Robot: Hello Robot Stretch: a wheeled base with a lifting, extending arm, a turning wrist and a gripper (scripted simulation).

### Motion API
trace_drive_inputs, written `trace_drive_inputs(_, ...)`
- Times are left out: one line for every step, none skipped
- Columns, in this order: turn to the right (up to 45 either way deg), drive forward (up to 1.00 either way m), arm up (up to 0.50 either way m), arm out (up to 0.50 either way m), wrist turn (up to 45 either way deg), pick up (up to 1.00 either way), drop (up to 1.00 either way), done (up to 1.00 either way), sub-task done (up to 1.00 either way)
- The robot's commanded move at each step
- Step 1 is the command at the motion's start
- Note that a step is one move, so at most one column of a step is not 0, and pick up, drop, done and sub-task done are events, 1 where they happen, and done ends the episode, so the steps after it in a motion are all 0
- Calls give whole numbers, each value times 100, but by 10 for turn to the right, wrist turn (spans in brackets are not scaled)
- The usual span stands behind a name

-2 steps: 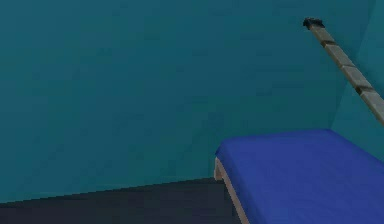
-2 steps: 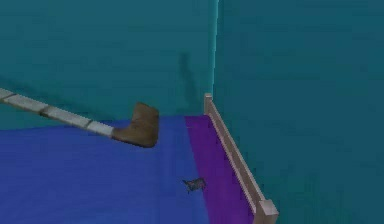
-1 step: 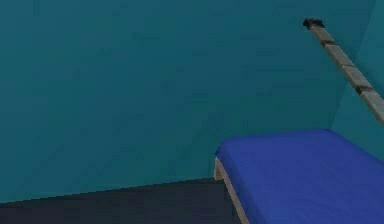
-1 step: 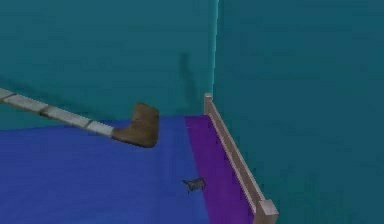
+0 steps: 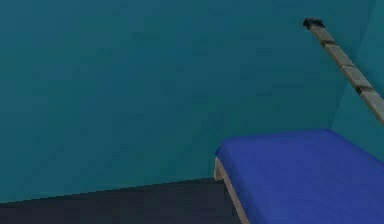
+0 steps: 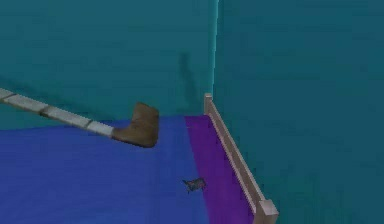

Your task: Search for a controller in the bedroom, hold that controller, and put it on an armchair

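A small dark object [image 6: 193,184] lies on the blue bed [image 6: 80,180], at four o'clock from a brown lump [image 6: 140,125], beneath teal walls [image 6: 300,80]; the pincer's state cannot be told.

The bed's blue cover [image 5: 300,170] looks like smooth matt cloth, with a purple cloth strip [image 6: 216,160] beside the pale bed frame [image 6: 236,160], which looks like light, unpolished wood. The teal walls [image 5: 120,90] are flat matt paint, and the dark floor [image 5: 120,205] is matt too. A long pale banded stick [image 6: 70,117] ends in a brown wood-like blade [image 6: 143,125]. The small dark object [image 6: 193,184] on the cover looks matt, but its material cannot be told.
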Motion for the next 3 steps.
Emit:
trace_drive_inputs(0,0,0,40,0,0,0,0,0)
trace_drive_inputs(0,0,0,0,450,0,0,0,0)
trace_drive_inputs(0,0,0,0,450,0,0,0,0)
